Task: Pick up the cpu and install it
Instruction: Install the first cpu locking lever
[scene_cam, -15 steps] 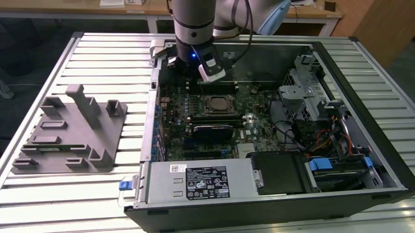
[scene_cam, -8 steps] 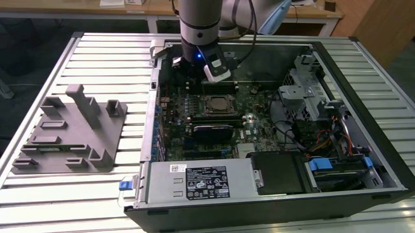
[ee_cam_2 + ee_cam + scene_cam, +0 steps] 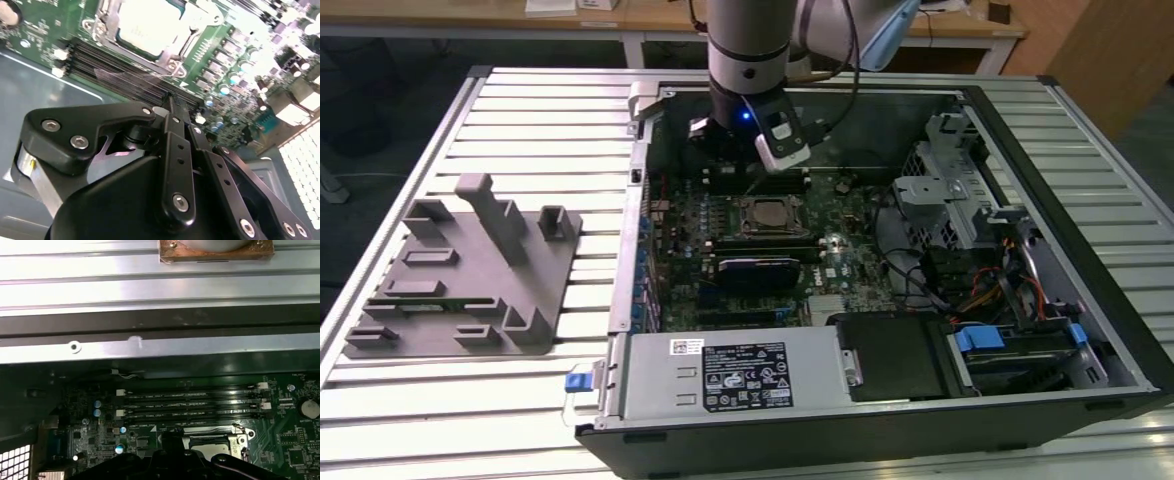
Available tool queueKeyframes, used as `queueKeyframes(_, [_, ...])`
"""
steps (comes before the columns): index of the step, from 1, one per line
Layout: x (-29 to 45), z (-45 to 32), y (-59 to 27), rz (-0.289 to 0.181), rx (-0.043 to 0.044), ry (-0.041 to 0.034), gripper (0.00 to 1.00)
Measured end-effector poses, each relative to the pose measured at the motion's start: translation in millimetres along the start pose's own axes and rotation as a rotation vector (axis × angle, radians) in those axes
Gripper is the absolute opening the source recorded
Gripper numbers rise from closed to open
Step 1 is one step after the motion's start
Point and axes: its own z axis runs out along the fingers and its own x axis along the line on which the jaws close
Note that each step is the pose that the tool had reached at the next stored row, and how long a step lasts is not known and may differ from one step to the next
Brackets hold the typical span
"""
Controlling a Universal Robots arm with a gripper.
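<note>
So my gripper [image 3: 750,150] hung inside the open PC case [image 3: 1067,130], fingers [image 3: 172,125] pinched together on nothing. The cpu [image 3: 762,213] sat in its socket on the motherboard [image 3: 854,275], just beside the fingers. Case lay on a ribbed metal desk [image 3: 520,120], grey fixture block [image 3: 460,275] alongside, wooden tables [image 3: 640,25] behind.

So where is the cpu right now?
The cpu sits in the motherboard socket inside the open computer case, near the exterior view's centre, beside the memory slots and just below the gripper.
</note>
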Motion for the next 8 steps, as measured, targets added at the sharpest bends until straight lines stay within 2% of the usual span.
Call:
queueKeyframes(3, [-5.5,0.2,0.3,0.003,0.0001,-0.0006,0.11])
queueKeyframes(8, [-6.3,0.2,0.3,0.004,0.0001,-0.0008,0.11])
